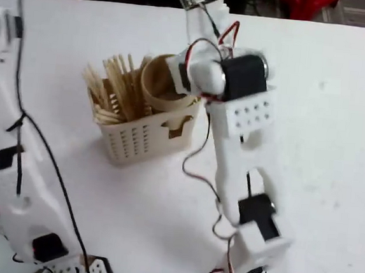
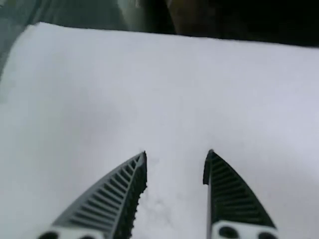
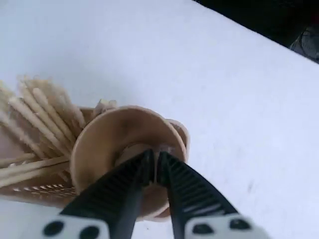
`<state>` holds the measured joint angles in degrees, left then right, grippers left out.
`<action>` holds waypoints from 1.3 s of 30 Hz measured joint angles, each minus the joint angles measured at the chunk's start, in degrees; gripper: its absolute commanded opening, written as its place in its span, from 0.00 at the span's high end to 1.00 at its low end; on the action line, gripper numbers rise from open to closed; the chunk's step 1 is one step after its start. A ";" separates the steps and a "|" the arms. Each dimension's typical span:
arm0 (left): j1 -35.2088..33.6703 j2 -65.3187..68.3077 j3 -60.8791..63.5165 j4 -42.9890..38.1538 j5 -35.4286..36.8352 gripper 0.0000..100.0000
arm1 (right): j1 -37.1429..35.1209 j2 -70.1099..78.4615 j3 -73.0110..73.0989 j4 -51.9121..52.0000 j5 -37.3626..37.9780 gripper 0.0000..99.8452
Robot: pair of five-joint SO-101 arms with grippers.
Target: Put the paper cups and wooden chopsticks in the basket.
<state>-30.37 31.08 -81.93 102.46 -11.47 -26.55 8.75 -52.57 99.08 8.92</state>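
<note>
Right gripper [image 3: 154,160] is clenched, its dark ribbed fingers [image 3: 124,189] drawn almost together over the cup's open mouth, not gripping the cup [image 3: 112,137]. The cup is tan paper with a rolled rim; its mouth is tilted toward the wrist camera. A second rim just behind it suggests another cup nested there, though I cannot tell for sure.

From above, the cup [image 1: 158,82] sits in one end of the basket [image 1: 141,138], the end nearer the right arm [image 1: 245,116], leaning over the basket's rim. The basket is cream plastic with slotted walls and a cut-out handle. Pale chopsticks [image 1: 115,87] stand bundled in its other end, fanning outward, just beside the cup.

All round the basket the white table [image 1: 325,111] lies bare, with wide room on every side; its far edge meets a dark background.

Left gripper [image 2: 174,162] is released, jaws spread, hanging over bare table well apart from the basket.
</note>
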 measured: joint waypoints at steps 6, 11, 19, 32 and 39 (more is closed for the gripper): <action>-7.03 -14.33 5.89 0.00 -0.35 0.80 | -0.35 -16.09 15.12 0.00 0.00 0.98; -8.00 -33.49 28.13 0.00 -6.59 0.80 | -0.18 -31.12 32.88 -0.79 0.09 0.98; -8.00 -67.08 77.36 -6.07 -14.51 0.80 | -0.26 -50.02 74.90 -12.48 0.35 0.98; -8.00 -100.75 147.43 -31.82 -15.65 0.80 | 13.54 -85.10 121.14 -28.66 11.16 0.98; -8.00 -112.09 159.74 -34.20 -15.65 0.80 | 21.54 -105.49 136.53 -28.66 17.14 0.98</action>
<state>-38.37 -81.01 77.80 68.26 -27.12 -5.01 -96.75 83.96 70.42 26.07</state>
